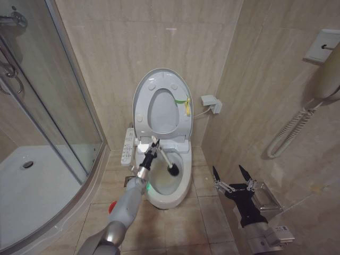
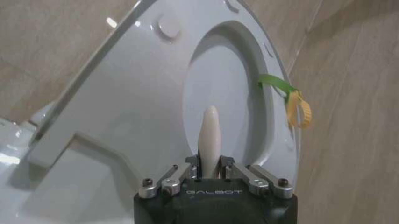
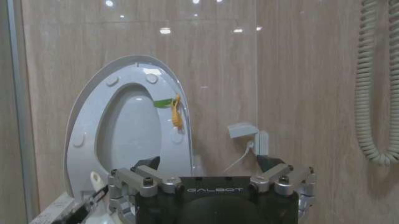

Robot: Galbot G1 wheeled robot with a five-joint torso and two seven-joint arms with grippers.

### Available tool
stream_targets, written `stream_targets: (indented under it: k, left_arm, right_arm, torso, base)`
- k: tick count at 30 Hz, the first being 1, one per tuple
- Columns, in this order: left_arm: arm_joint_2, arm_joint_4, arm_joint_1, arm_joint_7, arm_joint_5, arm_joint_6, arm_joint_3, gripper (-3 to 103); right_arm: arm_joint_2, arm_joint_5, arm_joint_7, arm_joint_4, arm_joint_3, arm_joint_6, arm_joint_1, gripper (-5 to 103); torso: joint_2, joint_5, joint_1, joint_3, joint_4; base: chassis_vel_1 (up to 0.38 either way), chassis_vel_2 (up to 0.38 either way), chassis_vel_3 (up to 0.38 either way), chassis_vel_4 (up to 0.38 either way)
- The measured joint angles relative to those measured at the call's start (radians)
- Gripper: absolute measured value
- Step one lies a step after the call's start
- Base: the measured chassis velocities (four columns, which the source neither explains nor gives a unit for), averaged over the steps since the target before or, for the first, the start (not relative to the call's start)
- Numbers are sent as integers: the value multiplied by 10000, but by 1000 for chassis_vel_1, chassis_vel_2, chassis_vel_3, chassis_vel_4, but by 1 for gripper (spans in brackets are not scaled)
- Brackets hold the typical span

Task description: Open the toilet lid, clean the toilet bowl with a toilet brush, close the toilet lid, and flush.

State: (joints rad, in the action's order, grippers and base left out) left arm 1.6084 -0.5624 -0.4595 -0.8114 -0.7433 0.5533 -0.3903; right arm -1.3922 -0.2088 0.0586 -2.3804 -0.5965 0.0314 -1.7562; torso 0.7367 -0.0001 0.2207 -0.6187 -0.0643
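The large smooth white plastic toilet lid (image 1: 159, 90) stood raised against the tiled wall, its yellow-green tag (image 1: 186, 104) at the edge. The left gripper (image 1: 154, 144) had its jaws clamped on the slim white-handled toilet brush (image 1: 166, 161), whose round black bristle head sat inside the white ceramic toilet bowl (image 1: 178, 186). The right gripper (image 1: 231, 175) hovered well to the right of the bowl, jaws spread apart

Tiled bathroom: toilet bowl (image 1: 169, 186), glass shower enclosure (image 1: 42, 106).
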Motion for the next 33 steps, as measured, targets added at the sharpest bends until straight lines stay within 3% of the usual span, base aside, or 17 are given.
stream_targets:
  k: [12, 16, 20, 28, 33]
  left_arm:
    - [-7, 91, -644, 46, 95, 12, 563, 20]
    - [2, -432, -211, 153, -468, -43, 822, 20]
    - [0, -492, -153, 261, -664, -84, 970, 20]
    - [-7, -60, -741, 114, -97, 4, 871, 20]
    - [-5, -384, -548, 161, 40, 91, 786, 20]
  right_arm:
    - [0, 0, 0, 0, 0, 0, 0, 100]
    - [0, 0, 0, 0, 0, 0, 0, 100]
    - [0, 0, 0, 0, 0, 0, -1, 100]
    - [0, 0, 0, 0, 0, 0, 0, 100]
    - [0, 0, 0, 0, 0, 0, 0, 100]
  torso:
    - [0, 2, -1, 1, 9]
    - [0, 0, 0, 1, -6]
    - [1, 1, 0, 1, 2]
    - [1, 2, -1, 2, 12]
    - [2, -1, 0, -1, 1]
  base:
    - [0, 0, 0, 0]
    - [0, 0, 0, 0]
    - [0, 0, 0, 0]
    - [0, 0, 0, 0]
    - [0, 0, 0, 0]
